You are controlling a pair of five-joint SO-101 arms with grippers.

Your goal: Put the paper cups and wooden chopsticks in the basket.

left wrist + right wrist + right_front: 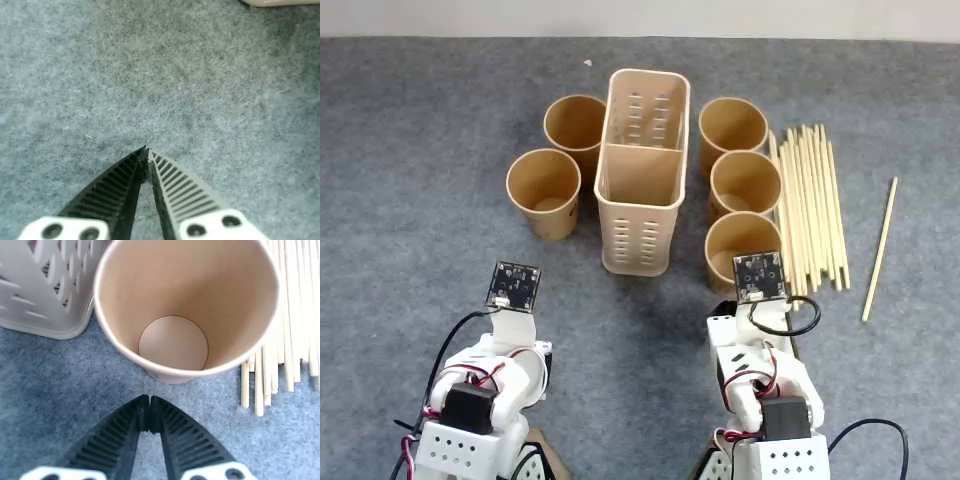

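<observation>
Cups: five brown paper cups stand upright outside the basket. Two are at its left, a far one [575, 122] and a nearer one [543, 190]. Three run in a line at its right: far [732, 125], middle [745, 182] and near [742, 240].
Chopsticks: a bundle of pale wooden chopsticks [812, 200] lies flat, just right of the right-hand cups. One single wooden chopstick [880, 250] lies apart, farther right.
Basket: the beige slotted plastic basket [638, 240] stands upright at centre, with two compartments.
Right gripper [149, 399]: its tips are pressed together and hold nothing. It points down just short of the near right cup [185, 310], with the basket wall [45, 290] and the chopstick ends [290, 315] to either side.
Left gripper [146, 150]: its tips meet and hold nothing, low over the grey felt table [200, 75].
Open room: bare felt lies between the arms and the basket's near end, and more to the far left.
</observation>
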